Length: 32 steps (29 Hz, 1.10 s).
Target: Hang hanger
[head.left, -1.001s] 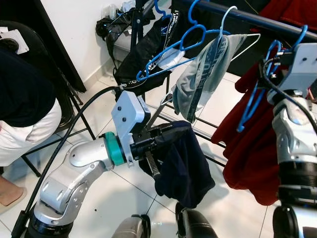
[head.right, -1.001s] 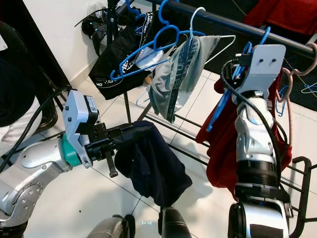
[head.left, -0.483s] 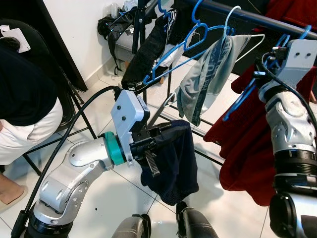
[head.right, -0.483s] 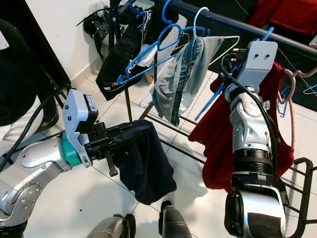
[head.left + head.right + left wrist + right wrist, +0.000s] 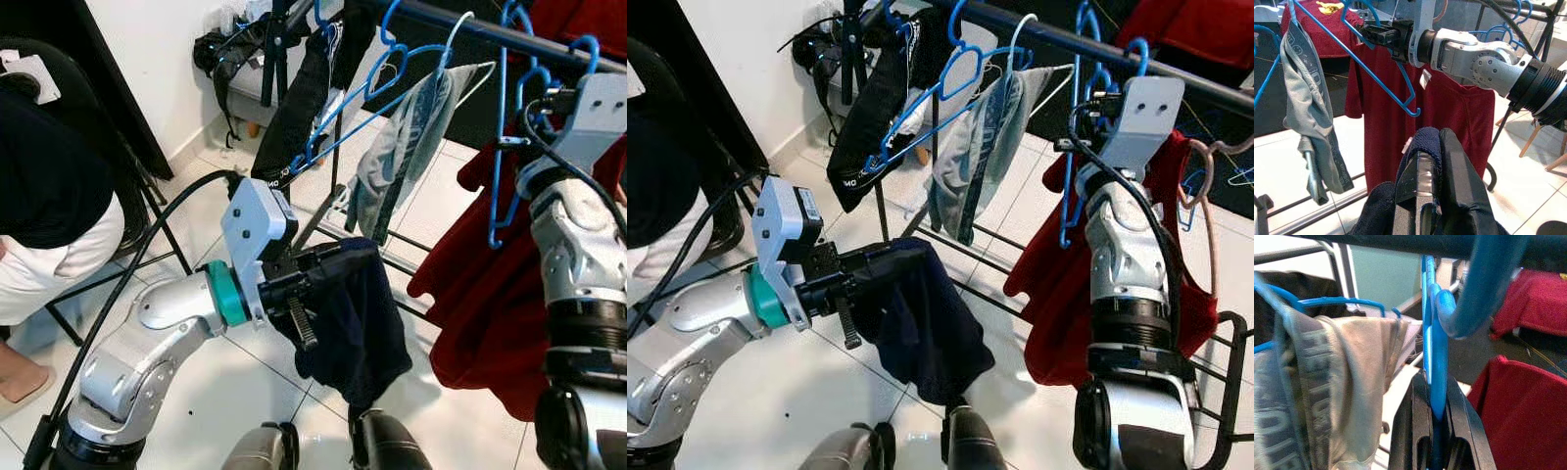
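The right gripper point(image 5: 1432, 431) is pinching the blue hanger point(image 5: 1073, 147), hooking it onto the rail point(image 5: 1058, 39); next, letting go. The left gripper point(image 5: 1432, 171) is squeezing dark cloth point(image 5: 353, 313).

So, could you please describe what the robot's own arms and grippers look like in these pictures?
Both arms are jointed silver metal. The left arm has a teal ring at the wrist, a white angular camera housing above it and a thick black cable along it. The right arm has black bands, a black cable and a white housing with two small holes. Each gripper has two long black fingers.
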Motion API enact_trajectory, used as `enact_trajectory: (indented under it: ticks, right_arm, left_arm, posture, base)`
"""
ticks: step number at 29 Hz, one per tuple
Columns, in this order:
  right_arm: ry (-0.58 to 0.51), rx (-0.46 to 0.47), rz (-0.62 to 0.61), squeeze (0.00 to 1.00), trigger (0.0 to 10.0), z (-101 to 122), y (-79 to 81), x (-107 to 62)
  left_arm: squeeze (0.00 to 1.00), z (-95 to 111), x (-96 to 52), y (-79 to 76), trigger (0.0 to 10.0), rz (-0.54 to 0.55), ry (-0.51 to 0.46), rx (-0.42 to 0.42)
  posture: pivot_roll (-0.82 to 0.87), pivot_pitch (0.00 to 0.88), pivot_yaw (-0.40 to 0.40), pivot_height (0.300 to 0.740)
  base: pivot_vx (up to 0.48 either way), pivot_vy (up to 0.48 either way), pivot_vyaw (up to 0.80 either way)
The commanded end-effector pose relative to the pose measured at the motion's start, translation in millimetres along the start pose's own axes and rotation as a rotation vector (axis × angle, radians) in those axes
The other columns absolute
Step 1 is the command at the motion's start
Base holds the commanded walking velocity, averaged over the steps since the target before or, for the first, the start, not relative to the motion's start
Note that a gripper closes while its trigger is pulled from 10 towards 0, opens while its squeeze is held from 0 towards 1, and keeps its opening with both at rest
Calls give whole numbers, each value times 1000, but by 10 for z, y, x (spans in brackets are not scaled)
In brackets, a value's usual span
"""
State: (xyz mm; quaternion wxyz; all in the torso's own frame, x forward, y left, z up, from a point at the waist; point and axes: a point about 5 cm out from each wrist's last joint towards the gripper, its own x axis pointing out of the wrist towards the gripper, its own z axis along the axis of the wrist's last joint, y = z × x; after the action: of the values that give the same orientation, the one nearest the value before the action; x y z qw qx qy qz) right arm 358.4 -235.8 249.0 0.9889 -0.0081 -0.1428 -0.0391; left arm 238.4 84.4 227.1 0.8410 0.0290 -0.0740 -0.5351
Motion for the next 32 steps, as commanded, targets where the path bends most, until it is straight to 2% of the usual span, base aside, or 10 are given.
enact_trajectory:
  ticks: [1, 2, 3, 4, 9, 15, 17, 19, 27, 32]
  right_arm:
    - [3, -19, 10, 0, 0, 1, -5, -39]
    - [-9, -53, 25, 0, 4549, 35, -10, -78]
    - [-9, -53, 25, 0, 4549, 35, -10, -78]
    - [-23, -102, 41, 0, 10000, 79, -22, -134]
    - [-20, -194, 72, 0, 10000, 120, -51, -314]
    - [-4, -210, 73, 0, 10000, 88, -68, -379]
    - [11, -235, 89, 0, 10000, 27, -86, -524]
    - [3, -270, 122, 0, 10000, -14, -97, -811]
    - [-40, -235, 136, 0, 10000, 42, -32, -991]
    - [18, -190, 161, 0, 10000, -72, 58, -1112]
  left_arm:
    - [0, 43, 10, -37, 10000, -19, -24, 6]
    - [0, 44, 13, -35, 10000, -17, -26, 3]
    - [0, 44, 13, -35, 10000, -17, -26, 3]
    - [0, 46, 19, -30, 10000, -14, -29, -2]
    - [0, 36, 42, 8, 10000, 8, -32, -13]
    - [0, 29, 51, 23, 10000, 18, -30, -13]
    - [0, 11, 55, 35, 10000, 26, -24, -15]
    - [0, -17, 54, 36, 10000, 29, -14, -23]
    - [0, -39, 68, 34, 10000, 17, -8, -34]
    - [0, -37, 85, 52, 10000, 14, -8, -34]
  posture:
    - [-79, 135, 83, 740]
    - [-83, 137, 82, 740]
    - [-83, 137, 82, 740]
    - [-93, 145, 85, 740]
    - [-104, 154, 87, 740]
    - [-111, 163, 86, 740]
    - [-121, 176, 85, 740]
    - [-131, 184, 85, 740]
    - [-155, 190, 101, 740]
    - [-150, 190, 100, 740]
  base:
    - [0, 0, 0]
    - [0, 0, 0]
    - [0, 0, 0]
    - [0, 0, 0]
    - [0, 0, 0]
    - [0, 0, 0]
    - [0, 0, 0]
    - [0, 0, 0]
    - [0, 0, 0]
    - [0, 0, 0]
